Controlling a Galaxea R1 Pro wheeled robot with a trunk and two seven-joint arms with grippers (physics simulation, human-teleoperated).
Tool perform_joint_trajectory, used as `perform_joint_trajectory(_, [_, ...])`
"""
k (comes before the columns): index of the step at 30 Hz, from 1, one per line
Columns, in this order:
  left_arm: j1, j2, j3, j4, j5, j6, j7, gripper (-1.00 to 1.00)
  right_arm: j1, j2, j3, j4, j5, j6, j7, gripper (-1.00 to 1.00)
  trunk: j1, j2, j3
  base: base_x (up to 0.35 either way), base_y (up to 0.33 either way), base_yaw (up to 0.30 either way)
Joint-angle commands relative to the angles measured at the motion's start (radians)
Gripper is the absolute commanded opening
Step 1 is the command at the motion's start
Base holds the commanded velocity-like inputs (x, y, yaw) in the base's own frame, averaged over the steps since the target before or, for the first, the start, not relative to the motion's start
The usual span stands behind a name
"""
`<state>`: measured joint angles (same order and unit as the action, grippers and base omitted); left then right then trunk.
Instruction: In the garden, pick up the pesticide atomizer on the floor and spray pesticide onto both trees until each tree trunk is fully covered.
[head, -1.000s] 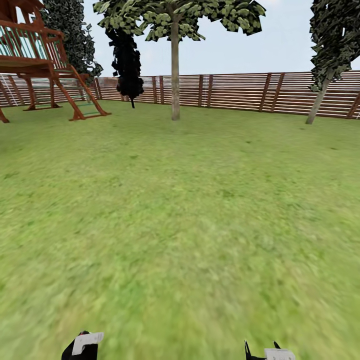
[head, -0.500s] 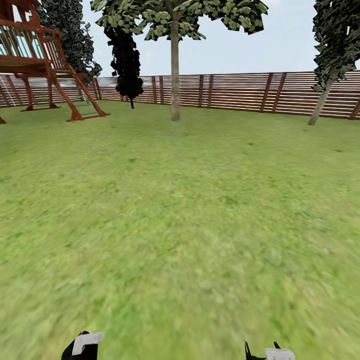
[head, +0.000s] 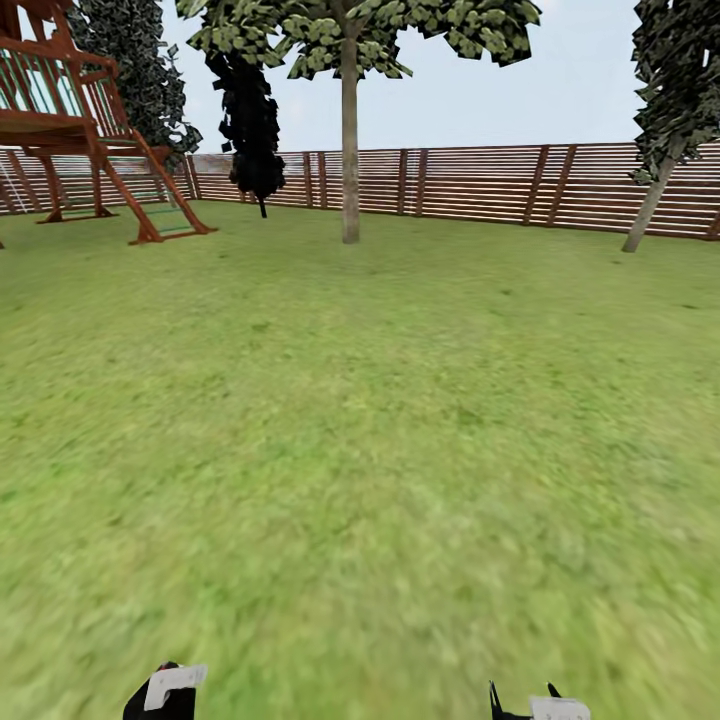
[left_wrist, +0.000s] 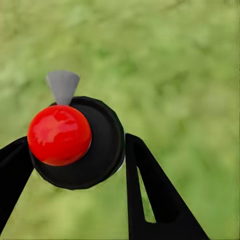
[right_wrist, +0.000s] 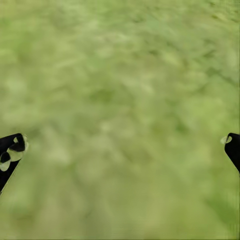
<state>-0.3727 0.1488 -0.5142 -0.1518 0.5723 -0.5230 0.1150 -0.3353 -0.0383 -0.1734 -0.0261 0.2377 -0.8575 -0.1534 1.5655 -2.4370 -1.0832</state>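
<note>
**Atomizer held over the lawn, trees ahead by the fence**

The pesticide atomizer (left_wrist: 75, 142) sits between the left gripper's (left_wrist: 75, 165) two black fingers, seen end-on in the left wrist view: a round black body, a glossy red cap and a pale grey nozzle. The fingers are clenched on it above blurred green lawn (head: 380, 420). The right gripper (right_wrist: 122, 150) has its fingertips spread wide, nothing between them. Ahead, an upright pale-trunked tree (head: 349, 150) stands before the brown slatted fence (head: 480, 185); a second, leaning tree (head: 650, 200) stands far right. A wooden play structure (head: 80, 130) stands at the left.
</note>
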Motion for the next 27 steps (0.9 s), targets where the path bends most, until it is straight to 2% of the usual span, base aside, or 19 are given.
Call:
perform_joint_trajectory(1, [0.000, 0.000, 0.000, 0.000, 0.000, 0.000, 0.000, -1.00, 0.000, 0.000, 0.000, 0.000, 0.000, 0.000, 0.000, 1.00, 0.000, 0.000, 0.000, 0.340, 0.000, 0.000])
perform_joint_trajectory(27, [0.000, 0.000, 0.000, 0.000, 0.000, 0.000, 0.000, -1.00, -0.001, 0.000, 0.000, 0.000, 0.000, 0.000, 0.000, 1.00, 0.000, 0.000, 0.000, 0.339, 0.000, 0.000])
